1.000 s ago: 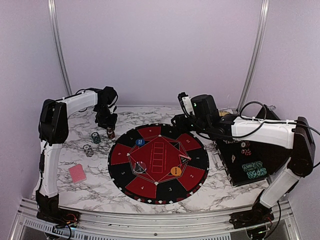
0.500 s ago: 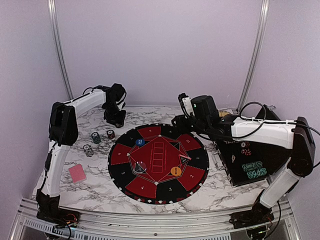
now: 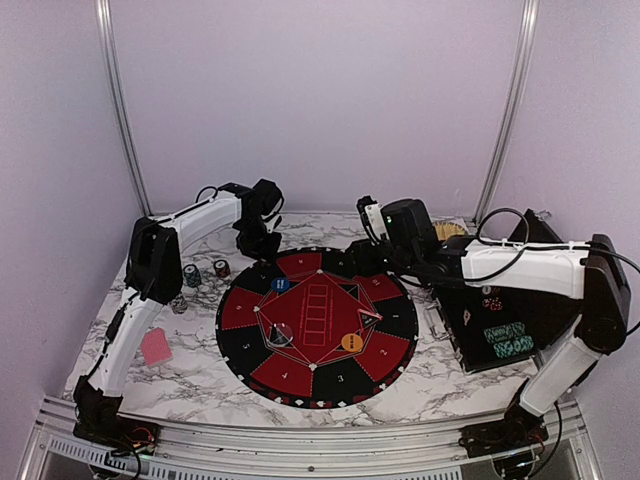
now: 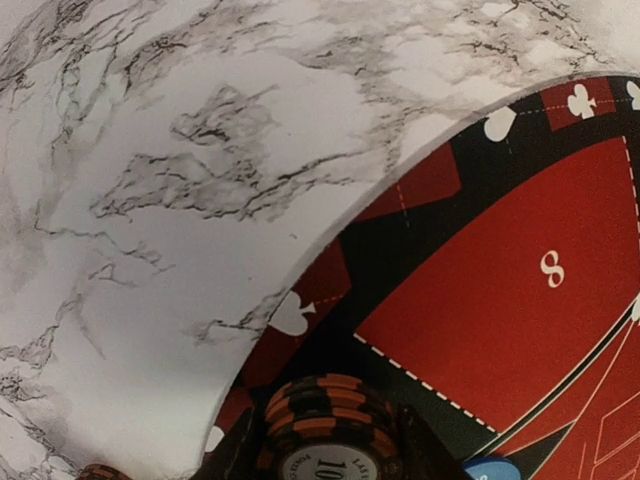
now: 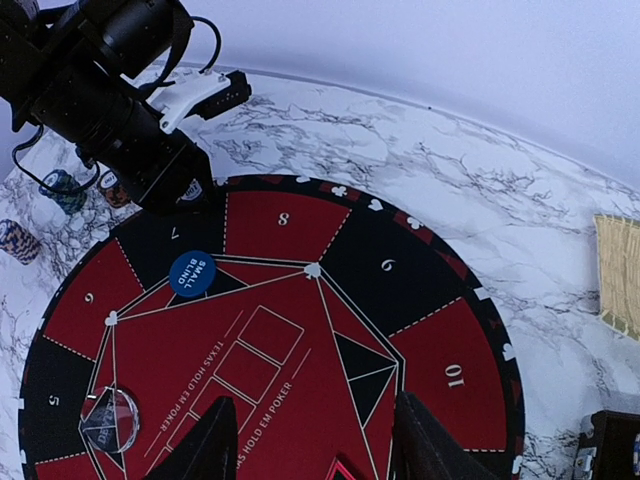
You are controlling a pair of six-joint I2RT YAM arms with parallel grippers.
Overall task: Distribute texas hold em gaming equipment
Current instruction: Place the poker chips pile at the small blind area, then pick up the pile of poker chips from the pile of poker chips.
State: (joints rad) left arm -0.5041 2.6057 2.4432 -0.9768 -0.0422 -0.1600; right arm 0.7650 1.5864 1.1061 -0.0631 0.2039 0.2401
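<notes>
Now | left arm (image 3: 196, 214) outstretched | left end effector (image 4: 325, 455) clamps chip stack (image 4: 320, 405)

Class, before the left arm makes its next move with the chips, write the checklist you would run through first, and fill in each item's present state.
1. Left gripper shut on the orange-and-black chip stack: ok.
2. Stack over the mat, at its far rim by section 8: ok.
3. Blue button lies apart from the stack: ok.
4. Right gripper open and empty: ok.
5. Stack's height above the mat: cannot tell.
</notes>
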